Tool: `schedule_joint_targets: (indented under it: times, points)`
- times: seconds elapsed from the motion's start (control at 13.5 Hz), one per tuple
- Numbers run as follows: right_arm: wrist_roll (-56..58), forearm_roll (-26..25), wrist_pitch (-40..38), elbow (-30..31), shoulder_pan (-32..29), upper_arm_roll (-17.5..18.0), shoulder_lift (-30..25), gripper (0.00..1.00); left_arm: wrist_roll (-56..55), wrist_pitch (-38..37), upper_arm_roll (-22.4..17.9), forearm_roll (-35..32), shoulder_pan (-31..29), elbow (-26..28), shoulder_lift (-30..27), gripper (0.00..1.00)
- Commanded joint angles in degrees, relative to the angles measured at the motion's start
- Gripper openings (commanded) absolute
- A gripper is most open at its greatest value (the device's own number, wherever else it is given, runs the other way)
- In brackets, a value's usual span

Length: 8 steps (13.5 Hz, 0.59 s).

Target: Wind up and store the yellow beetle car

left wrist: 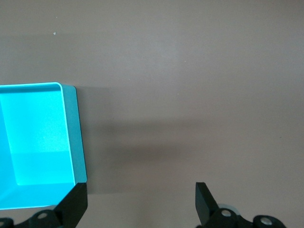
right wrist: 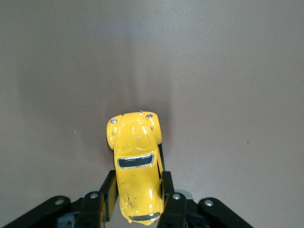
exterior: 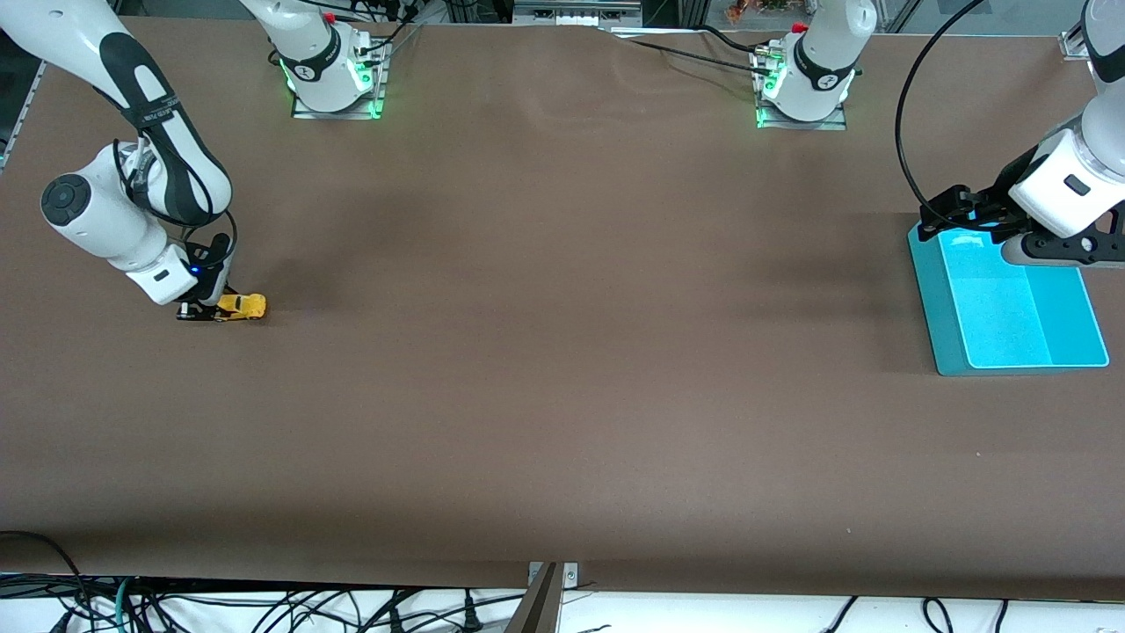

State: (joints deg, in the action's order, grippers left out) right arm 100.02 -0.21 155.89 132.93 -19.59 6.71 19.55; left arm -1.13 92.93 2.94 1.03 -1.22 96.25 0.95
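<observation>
Because a pull-back toy has to be dragged along a surface to wind its spring, we read the low grip at the right arm's end of the table as part of the winding step: our right gripper (exterior: pixel 214 309) is down at table level with its fingers clenched on the flanks of the yellow beetle car (exterior: pixel 242 306). From the right wrist view, the two dark fingers (right wrist: pixel 108 194) press the car's rear half from either side, leaving its rounded nose and headlamps poking free ahead of them, which should let the wheels stay on the brown table (exterior: pixel 562 352) and roll. Whether the wheels are actually touching the cloth we cannot tell. At the left arm's end sits the turquoise tray (exterior: pixel 932 325), apparently empty, which we take as the place to store the car; it is well apart from the car. Our left gripper (left wrist: pixel 141 202) hangs over the tray's edge with its fingers released and spread wide, holding nothing, waiting there, we judge, to catch or collect the car if it runs that way.
</observation>
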Motion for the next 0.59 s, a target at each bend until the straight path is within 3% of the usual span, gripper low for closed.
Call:
schedule_joint_targets:
  times: [0.0,0.07,0.15,0.52]
  points:
    - [1.23,-0.06,-2.52,0.93,-0.62,1.98,1.02,0.48,1.13,-0.82,-0.04,0.2,-0.1,-1.59,0.55,1.0]
    - [1.15,-0.06,-3.48,0.23,-0.62,2.95,0.58,0.65,1.13,-0.82,0.05,0.2,-0.1,-1.59,0.55,1.0]
    - [0.88,-0.06,-4.62,-0.56,-0.62,3.83,0.41,1.0,1.13,-0.82,-0.04,0.2,-0.1,-1.51,0.55,1.0]
    - [-2.28,0.12,-20.33,-11.08,-0.27,7.34,-2.22,1.0,1.22,-0.82,-0.04,0.28,-0.1,-1.51,0.55,1.0]
